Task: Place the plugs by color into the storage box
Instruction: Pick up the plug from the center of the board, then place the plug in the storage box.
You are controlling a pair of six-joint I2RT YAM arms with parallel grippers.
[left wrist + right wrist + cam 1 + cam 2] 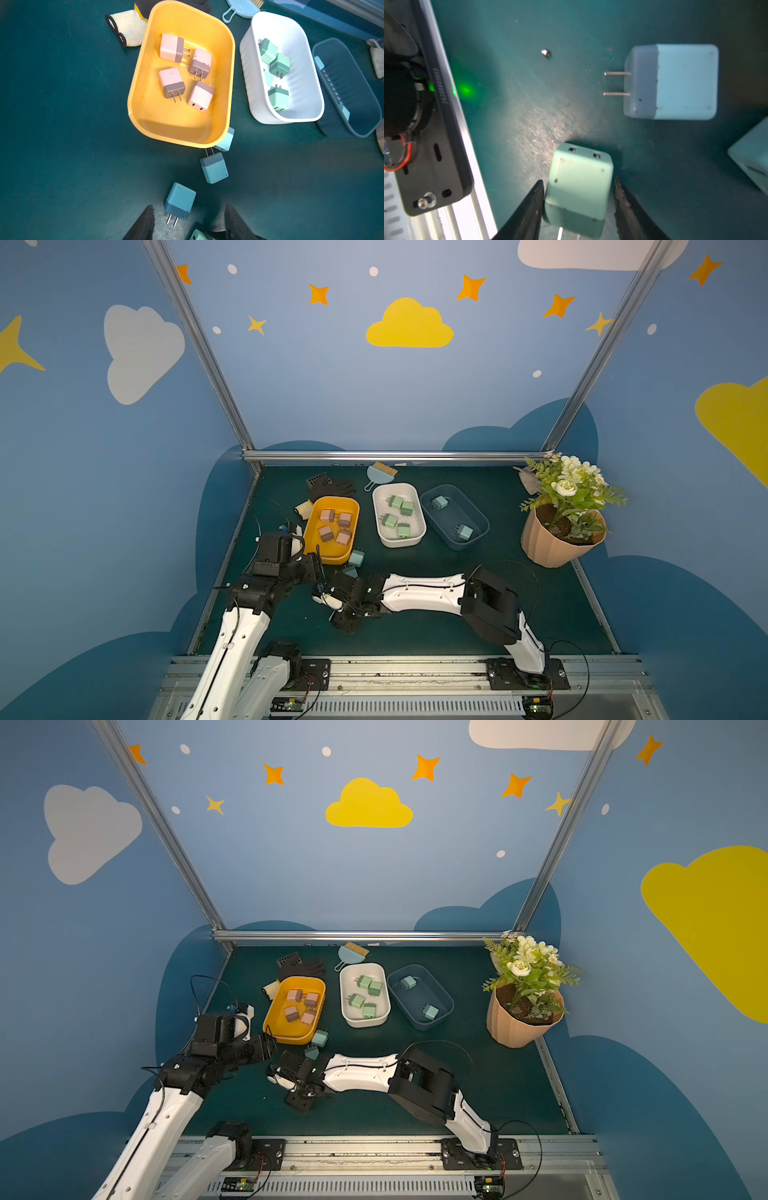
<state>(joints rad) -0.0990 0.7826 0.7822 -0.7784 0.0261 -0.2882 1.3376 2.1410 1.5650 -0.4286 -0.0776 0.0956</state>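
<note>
Right wrist view: a mint plug (579, 182) is flanked closely by the right fingers (529, 209); a grip cannot be confirmed. A blue plug (180, 199) is seen untouched on the bench (62, 128) between the parted left fingers (144, 223).

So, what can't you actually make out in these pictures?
- Right gripper: the right wrist view is blurred, so whether it pinches the mint plug is unclear; the picture's edge cuts off its prong end.
- Light blue plug: left wrist view, half hidden by the yellow box rim.
- Plugs in the blue box: left wrist view, its wall hides most.
</note>
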